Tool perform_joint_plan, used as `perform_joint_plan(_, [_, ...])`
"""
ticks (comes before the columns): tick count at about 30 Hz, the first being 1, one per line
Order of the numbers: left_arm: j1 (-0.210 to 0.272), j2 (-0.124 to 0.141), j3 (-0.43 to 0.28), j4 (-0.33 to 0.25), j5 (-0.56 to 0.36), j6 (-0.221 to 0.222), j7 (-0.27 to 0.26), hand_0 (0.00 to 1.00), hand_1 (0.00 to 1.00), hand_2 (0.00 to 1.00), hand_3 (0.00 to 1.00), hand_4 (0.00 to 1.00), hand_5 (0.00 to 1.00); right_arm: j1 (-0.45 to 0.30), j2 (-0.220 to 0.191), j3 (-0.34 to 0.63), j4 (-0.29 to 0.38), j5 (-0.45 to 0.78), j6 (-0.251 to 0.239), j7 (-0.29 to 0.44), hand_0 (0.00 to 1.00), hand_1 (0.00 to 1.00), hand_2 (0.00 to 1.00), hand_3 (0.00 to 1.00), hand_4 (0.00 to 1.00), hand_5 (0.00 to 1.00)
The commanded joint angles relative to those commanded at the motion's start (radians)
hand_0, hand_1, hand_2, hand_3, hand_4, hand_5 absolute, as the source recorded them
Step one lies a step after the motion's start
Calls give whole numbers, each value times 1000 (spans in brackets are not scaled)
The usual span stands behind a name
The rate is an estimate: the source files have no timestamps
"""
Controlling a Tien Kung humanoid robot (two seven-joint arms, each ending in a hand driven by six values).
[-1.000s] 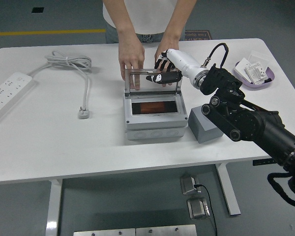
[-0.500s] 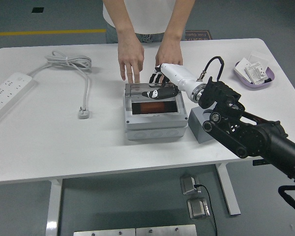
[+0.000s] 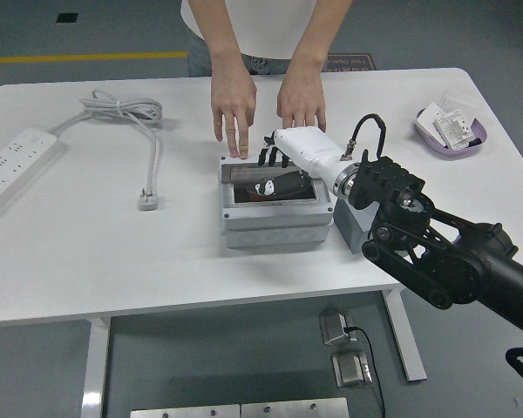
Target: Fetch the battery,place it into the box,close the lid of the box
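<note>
A grey box (image 3: 275, 222) with a clear lid stands in the middle of the table. The lid (image 3: 244, 193) is still partly open, on its way down. An orange-brown battery shows dimly through the lid. My right hand (image 3: 275, 170) is pushing the lid down, fingers spread, holding nothing. A person stands at the far side; both of the person's hands (image 3: 234, 117) hover just behind the box, fingers pointing down at its back edge. My left arm is out of view.
A grey block (image 3: 353, 228) sits right of the box, under my right arm. A white power strip (image 3: 13, 165) and its cable (image 3: 126, 113) lie at the left. A purple tray (image 3: 453, 131) with small packets is at the far right.
The lid stood upright a second ago and is coming down towards the box under my right hand. The person's hands have stayed about where they were.
</note>
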Motion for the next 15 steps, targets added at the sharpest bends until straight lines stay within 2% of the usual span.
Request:
perform_joint_plan(9, [-2, 2, -2, 0, 3, 0, -2, 692, 687, 656, 719, 635, 341, -14, 0, 8, -7, -1, 9, -2, 466, 423, 509, 523, 907, 552])
perform_joint_plan(15, [-1, 2, -1, 0, 0, 0, 1, 692, 687, 655, 719, 636, 342, -62, -22, 99, 3, -31, 27, -9, 465, 422, 506, 523, 908, 554])
